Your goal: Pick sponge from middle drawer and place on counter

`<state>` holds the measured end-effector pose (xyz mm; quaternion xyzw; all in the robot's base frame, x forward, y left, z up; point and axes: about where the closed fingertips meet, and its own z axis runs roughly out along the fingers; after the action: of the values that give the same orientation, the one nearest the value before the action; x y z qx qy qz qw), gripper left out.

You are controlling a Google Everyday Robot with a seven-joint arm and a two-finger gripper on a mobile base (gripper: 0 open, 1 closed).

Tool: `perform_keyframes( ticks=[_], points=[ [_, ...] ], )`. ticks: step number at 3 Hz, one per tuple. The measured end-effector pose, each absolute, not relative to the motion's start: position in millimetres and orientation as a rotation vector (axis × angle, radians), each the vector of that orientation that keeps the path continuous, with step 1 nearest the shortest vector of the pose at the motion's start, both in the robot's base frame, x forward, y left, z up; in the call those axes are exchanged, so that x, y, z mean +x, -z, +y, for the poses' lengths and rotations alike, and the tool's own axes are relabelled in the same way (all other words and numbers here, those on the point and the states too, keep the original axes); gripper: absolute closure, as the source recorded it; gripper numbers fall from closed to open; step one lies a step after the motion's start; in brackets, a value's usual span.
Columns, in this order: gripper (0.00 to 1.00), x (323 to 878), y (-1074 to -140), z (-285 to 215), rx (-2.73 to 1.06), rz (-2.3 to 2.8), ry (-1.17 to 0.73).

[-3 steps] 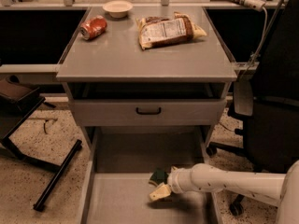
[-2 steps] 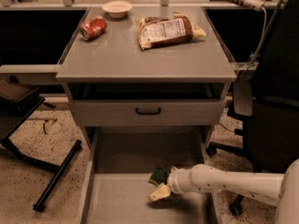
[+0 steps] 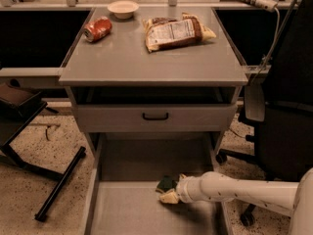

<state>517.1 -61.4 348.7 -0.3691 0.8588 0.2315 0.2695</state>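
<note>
Our end effector [image 3: 176, 192] sits low over the right side of the pulled-out middle drawer [image 3: 122, 212], at the tip of the white arm that reaches in from the right. It meets the sponge [image 3: 167, 184], about half open, but we cannot tell whether it truly has hold. Against a second ago our fingers have closed about halfway. The arm holds the same pose, and the sponge, green face above its yellow body, shows at most a shade higher. We judge the fingers are still closing on it, so the sponge is not yet out of the drawer. Above it is the drawer front [image 3: 155, 117] with its black handle, then the counter [image 3: 146, 62], which carries a snack bag [image 3: 173, 31], a red can [image 3: 98, 28] and a bowl [image 3: 122, 8] towards its back.
</note>
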Motion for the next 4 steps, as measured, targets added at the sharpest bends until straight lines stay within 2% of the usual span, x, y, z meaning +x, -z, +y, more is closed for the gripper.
perform_keyframes(
  ticks=[2,3,4],
  points=[
    [0.88,518.4,-359.3,-62.0,-0.995,2.315,-0.624],
    [1.00,519.4,-404.8,-63.6,-0.997,2.290,-0.635],
    [1.00,543.2,-474.2,-67.5,-0.994,2.252,-0.675]
  ],
)
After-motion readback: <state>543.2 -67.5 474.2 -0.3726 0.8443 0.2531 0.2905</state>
